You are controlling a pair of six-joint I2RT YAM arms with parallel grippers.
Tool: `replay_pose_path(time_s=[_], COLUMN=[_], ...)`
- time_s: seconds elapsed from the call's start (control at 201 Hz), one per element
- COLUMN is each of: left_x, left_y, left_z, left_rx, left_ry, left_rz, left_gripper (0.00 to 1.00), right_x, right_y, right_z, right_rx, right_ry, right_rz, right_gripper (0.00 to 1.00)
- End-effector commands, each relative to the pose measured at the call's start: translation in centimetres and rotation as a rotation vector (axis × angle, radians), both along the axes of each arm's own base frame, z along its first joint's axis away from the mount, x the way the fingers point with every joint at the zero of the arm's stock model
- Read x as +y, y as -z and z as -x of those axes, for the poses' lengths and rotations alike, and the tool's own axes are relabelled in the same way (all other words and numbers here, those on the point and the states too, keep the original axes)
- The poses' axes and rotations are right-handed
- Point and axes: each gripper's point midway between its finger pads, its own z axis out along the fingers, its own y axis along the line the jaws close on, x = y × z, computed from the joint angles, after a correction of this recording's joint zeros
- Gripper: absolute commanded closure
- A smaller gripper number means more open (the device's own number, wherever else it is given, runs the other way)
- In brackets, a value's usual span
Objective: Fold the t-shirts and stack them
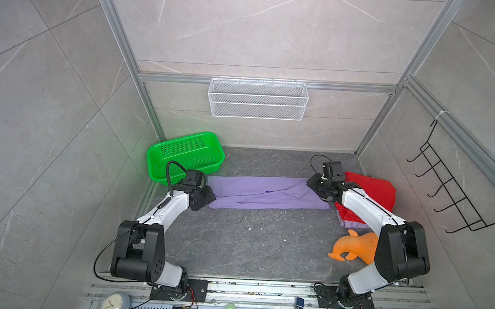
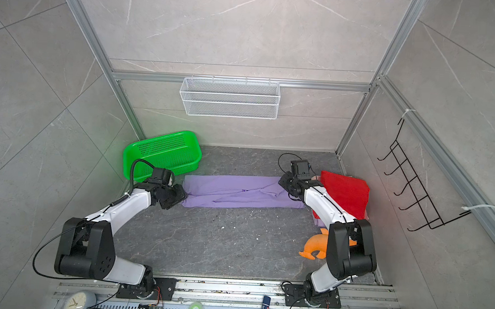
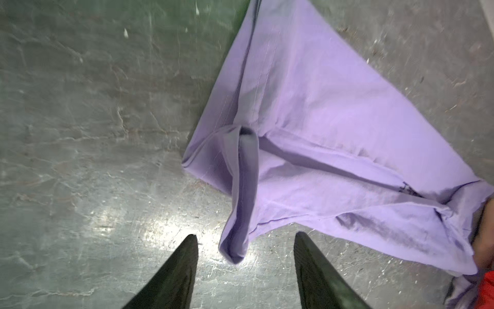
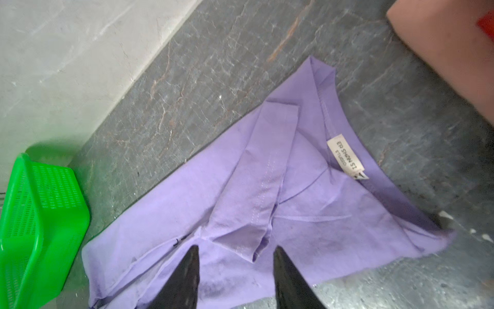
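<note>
Grey marbled tabletop (image 1: 250, 248) spreads before you, walled on three sides by pale tile, with bare open room between the arms nearer their bases. Across the back half the lavender t-shirt (image 1: 267, 192) lies as a long flat band, folded lengthwise, soft and creased, its collar and white neck label at the right end. Your left gripper (image 3: 246, 235) sits at the band's left end with its fingers apart; a loose roll of hem pokes into the gap, touched by neither finger. Your right gripper (image 4: 236, 247) hangs over the collar end, fingers likewise spread, pinching nothing. Just behind the left gripper the green perforated basket (image 1: 185, 155) crowds the far left corner. Beside the right gripper a red t-shirt (image 1: 375, 191) tops a stack by the right wall, and the orange plush toy (image 1: 354, 248) lies near that arm.
</note>
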Motion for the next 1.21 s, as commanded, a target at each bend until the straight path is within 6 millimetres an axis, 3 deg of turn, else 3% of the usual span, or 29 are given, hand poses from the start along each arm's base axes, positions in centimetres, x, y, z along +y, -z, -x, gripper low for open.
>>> replay_pose_path(time_s=[0.0,0.189,0.324,0.418,0.503,0.582,0.776,0.811,0.916,0.961,1.125,1.205], left_x=[-0.3,-0.1,-1.2,-1.6,-1.7,-1.4,0.5,0.6,0.9,1.0,2.1,1.4], left_y=[-0.4,1.1,1.6,1.0,-0.6,-1.9,-2.2,-2.0,-1.8,-2.0,-4.4,-5.8], left_z=[-0.4,-1.0,-1.9,-3.0,-4.2,-5.2,-7.7,-8.1,-9.1,-9.4,-8.5,-7.9], left_rx=[-0.023,0.01,0.01,-0.016,-0.062,-0.094,-0.129,-0.13,-0.142,-0.162,-0.268,-0.305], left_ry=[-0.013,-0.043,-0.032,-0.042,-0.052,-0.069,-0.211,-0.235,-0.299,-0.316,-0.333,-0.238], left_rz=[0.023,0.015,0.073,0.1,0.114,0.1,0.099,0.121,0.144,0.151,0.08,0.032], left_gripper=[0.41,0.48,0.71,0.91,0.99,1.0,0.99,0.92,0.58,0.5,0.43,0.43], right_x=[0.5,0.4,0.3,0.1,-0.1,-0.2,-0.3,-0.2,-0.4,-0.4,-0.3,0.0], right_y=[0.2,0.1,0.0,0.2,0.3,0.4,0.9,1.1,1.4,1.4,1.5,1.9], right_z=[1.0,1.7,1.7,1.7,1.8,1.8,1.9,1.9,2.3,2.4,2.9,3.2], right_rx=[0.006,0.004,0.005,0.01,0.015,0.017,0.03,0.034,0.04,0.04,0.042,0.045], right_ry=[-0.023,-0.023,-0.022,-0.017,-0.016,-0.013,-0.01,-0.011,-0.01,-0.011,-0.017,-0.016], right_rz=[-0.023,-0.025,-0.014,-0.003,0.01,0.018,0.018,0.018,0.024,0.025,0.011,-0.005], right_gripper=[0.53,0.53,0.53,0.53,0.53,0.53,0.53,0.53,0.53,0.53,0.53,0.53])
